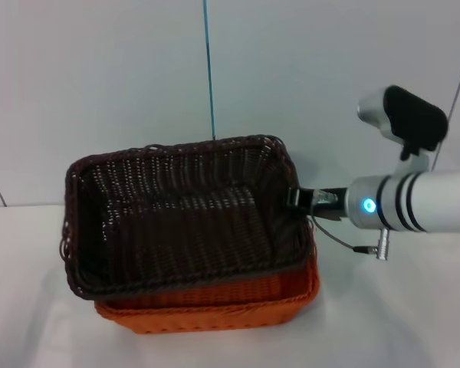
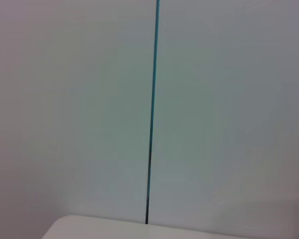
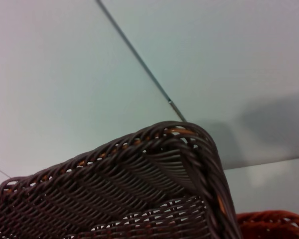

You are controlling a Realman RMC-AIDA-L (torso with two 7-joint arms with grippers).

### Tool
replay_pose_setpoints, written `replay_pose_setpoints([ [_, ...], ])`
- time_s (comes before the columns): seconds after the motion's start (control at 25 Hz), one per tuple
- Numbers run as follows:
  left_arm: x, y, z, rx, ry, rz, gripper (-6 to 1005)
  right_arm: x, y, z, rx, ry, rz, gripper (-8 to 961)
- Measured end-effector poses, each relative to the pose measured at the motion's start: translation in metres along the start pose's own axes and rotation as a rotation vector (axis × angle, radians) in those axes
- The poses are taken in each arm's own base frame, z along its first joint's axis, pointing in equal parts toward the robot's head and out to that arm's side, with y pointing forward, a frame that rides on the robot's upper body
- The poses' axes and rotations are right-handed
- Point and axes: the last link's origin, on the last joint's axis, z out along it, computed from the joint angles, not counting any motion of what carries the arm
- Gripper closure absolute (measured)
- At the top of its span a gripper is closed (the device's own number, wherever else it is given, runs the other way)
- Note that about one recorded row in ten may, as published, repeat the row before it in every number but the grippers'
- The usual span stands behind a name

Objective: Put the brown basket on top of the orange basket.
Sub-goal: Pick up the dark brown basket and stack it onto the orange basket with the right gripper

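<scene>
The brown basket (image 1: 176, 222) sits tilted on the orange basket (image 1: 215, 310), its right side raised and most of the orange one hidden under it. My right gripper (image 1: 295, 199) is at the brown basket's right rim, reaching in from the right, and is shut on that rim. The right wrist view shows a corner of the brown basket (image 3: 139, 189) up close, with a bit of the orange basket's rim (image 3: 274, 224) beyond it. My left gripper is out of view.
The baskets stand on a white table (image 1: 399, 322) in front of a pale wall with a thin blue-green seam (image 1: 208, 69). The left wrist view shows only that wall, the seam (image 2: 152, 109) and the table's edge (image 2: 89, 229).
</scene>
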Motion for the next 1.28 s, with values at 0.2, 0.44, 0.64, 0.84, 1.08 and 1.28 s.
replay_pose_setpoints([
  [0.2,0.006,0.0,0.001,0.0,0.016,0.009,91,-0.005,0.013,-0.011,0.004,0.034,0.044,811],
  [0.44,0.008,0.001,0.002,-0.003,0.009,0.021,91,-0.017,0.018,-0.015,0.008,0.053,0.059,812],
  [0.64,0.011,0.001,0.001,0.003,0.009,0.037,91,-0.022,0.023,-0.015,0.004,0.058,0.077,812],
  [0.84,0.011,0.0,0.002,0.009,0.001,0.037,91,-0.028,0.031,-0.013,-0.013,0.062,0.109,811],
  [1.08,0.012,-0.001,0.002,0.01,0.004,0.038,91,-0.036,0.034,-0.007,-0.026,0.05,0.123,812],
  [1.28,0.012,-0.002,0.001,0.014,0.004,0.036,90,-0.039,0.031,-0.004,-0.024,0.046,0.113,811],
])
